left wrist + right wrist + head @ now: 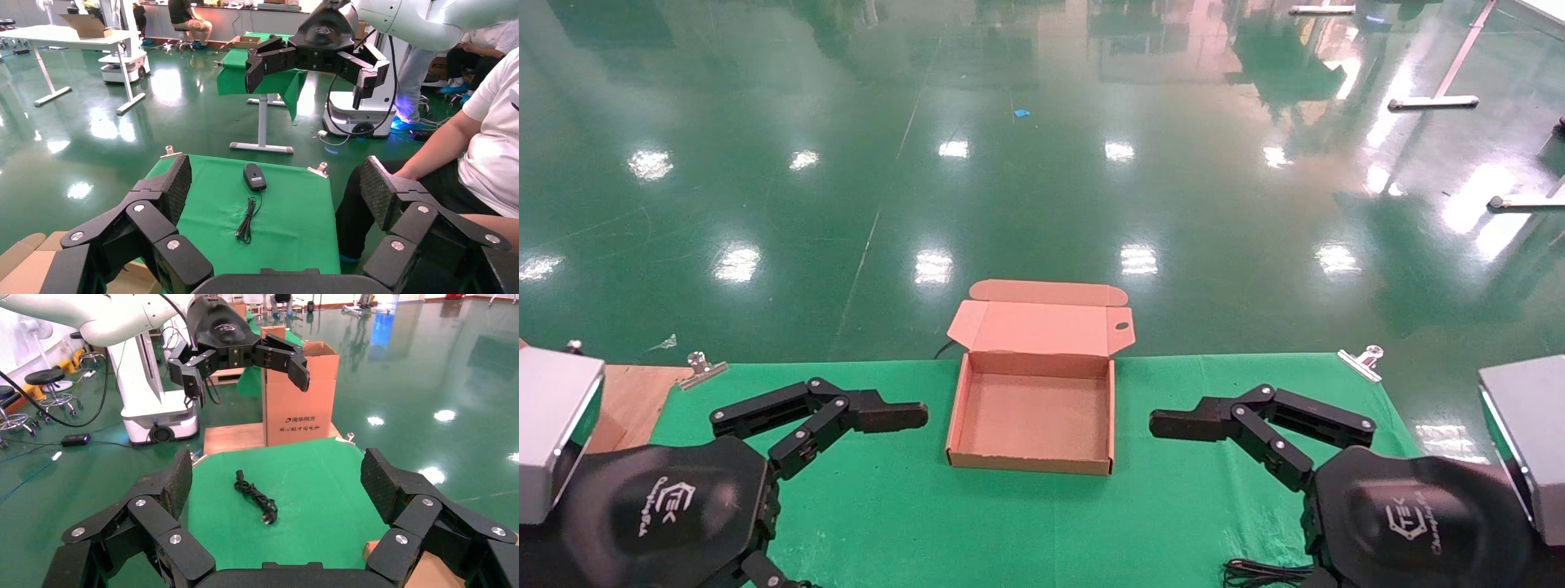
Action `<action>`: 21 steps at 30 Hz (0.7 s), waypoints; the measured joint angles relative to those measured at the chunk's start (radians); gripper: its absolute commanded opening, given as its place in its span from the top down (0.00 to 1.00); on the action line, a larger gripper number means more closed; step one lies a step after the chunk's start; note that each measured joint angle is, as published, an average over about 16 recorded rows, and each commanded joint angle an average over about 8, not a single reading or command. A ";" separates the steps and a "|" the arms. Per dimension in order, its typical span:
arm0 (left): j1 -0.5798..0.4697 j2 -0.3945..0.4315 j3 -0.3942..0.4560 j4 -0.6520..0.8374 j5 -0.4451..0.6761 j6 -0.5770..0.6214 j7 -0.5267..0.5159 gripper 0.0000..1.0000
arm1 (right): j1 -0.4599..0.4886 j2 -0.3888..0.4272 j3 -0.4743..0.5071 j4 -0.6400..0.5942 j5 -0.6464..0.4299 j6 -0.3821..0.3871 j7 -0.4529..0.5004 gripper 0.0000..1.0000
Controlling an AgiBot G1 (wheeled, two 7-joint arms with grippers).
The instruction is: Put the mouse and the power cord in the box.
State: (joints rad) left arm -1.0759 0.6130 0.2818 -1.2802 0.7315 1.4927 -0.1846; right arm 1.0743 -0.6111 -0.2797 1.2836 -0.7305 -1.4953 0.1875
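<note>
The box (1032,457) lies open on the green cloth, lid folded back, with nothing inside. My left gripper (278,187) hangs open to its left, one finger (883,414) pointing at the box wall. My right gripper (280,478) hangs open to its right, finger (1185,425) likewise pointing at the box. The mouse (254,176) rests on the cloth's right part with its thin cable (246,222) bunched beside it; in the head view only that cable (1267,572) shows, below my right wrist. The power cord (256,501) lies twisted on the cloth's left part, hidden from the head view by my left arm.
A taller brown carton (300,395) stands on a wooden board (625,400) beyond the cloth's left edge. Metal clips (1362,361) pin the cloth's corners. A seated person (483,147) is close to the table's right side. Shiny green floor lies beyond the table.
</note>
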 measured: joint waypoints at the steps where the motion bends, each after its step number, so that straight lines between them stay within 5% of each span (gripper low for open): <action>1: 0.000 0.000 0.000 0.000 0.000 0.000 0.000 0.00 | 0.000 0.000 0.000 0.000 0.000 0.000 0.000 0.00; 21: 0.000 0.000 0.000 0.000 0.000 0.000 0.000 0.00 | 0.000 0.000 0.000 0.000 0.000 0.000 0.000 0.00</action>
State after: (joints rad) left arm -1.0759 0.6130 0.2819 -1.2802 0.7315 1.4927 -0.1846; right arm 1.0743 -0.6111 -0.2797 1.2836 -0.7305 -1.4953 0.1875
